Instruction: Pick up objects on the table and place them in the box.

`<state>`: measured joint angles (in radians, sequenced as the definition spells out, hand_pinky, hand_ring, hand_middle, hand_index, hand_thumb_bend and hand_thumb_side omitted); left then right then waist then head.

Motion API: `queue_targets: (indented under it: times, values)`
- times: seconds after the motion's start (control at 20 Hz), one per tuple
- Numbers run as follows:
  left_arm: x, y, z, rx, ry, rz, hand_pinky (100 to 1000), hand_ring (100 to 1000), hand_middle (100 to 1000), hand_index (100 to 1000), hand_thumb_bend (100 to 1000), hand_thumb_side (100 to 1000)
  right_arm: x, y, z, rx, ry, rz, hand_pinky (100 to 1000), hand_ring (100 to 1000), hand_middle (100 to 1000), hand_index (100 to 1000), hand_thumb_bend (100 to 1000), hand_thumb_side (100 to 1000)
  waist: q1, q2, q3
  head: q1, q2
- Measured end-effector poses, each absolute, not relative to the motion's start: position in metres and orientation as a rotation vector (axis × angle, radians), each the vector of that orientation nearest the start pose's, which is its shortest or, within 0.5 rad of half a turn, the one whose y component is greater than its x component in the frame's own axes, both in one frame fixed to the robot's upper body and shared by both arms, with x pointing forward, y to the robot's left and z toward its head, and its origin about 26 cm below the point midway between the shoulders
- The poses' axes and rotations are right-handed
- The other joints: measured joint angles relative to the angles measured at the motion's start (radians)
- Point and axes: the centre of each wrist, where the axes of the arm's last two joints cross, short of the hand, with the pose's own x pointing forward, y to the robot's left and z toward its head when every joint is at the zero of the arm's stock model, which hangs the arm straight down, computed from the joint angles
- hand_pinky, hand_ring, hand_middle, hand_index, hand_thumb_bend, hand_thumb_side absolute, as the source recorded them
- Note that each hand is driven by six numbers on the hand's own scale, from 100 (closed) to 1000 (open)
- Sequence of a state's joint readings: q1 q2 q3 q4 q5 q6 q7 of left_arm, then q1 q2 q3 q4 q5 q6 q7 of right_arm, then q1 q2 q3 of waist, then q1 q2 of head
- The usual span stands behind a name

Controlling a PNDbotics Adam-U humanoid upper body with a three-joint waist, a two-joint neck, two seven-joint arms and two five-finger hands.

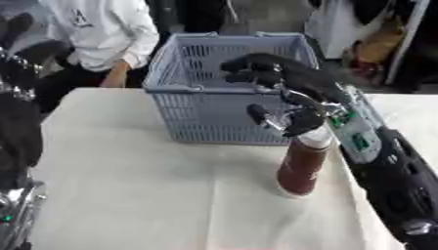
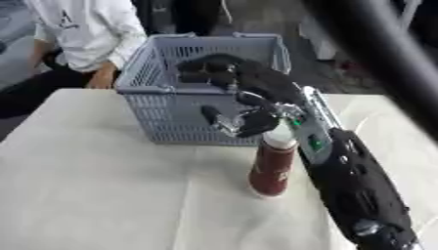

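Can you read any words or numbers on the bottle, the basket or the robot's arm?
No, none can be read.
Brown bottle: white markings show on it, too blurred to read.
Grey basket: plain, no label.
Right hand: the arm behind it has a green patch, too blurred to read.

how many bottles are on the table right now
1: a dark red bottle stands upright in front of the basket, under the right hand. The basket's inside is partly hidden, so more may lie there.

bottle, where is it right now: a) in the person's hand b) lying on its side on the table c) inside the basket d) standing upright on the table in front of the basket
d: the dark red bottle stands upright on the table, just in front of the grey basket, with the right robot hand above its white cap.
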<state>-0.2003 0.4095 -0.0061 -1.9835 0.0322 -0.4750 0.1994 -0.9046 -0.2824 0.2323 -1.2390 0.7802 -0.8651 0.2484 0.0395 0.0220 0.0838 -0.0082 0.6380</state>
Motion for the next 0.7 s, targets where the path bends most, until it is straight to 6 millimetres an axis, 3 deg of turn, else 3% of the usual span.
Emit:
queue_targets:
  times: [0.7]
  values:
    - [0.291, 0.282, 0.177, -0.233, 3.584, 0.356, 916, 737, 907, 1000, 447, 1000, 0.448, -0.208, 0.218, 0.529, 2.34, -2.109, 900, 863, 929, 952, 100, 1000, -0.005, 0.0, -0.005, 0.009, 0.008]
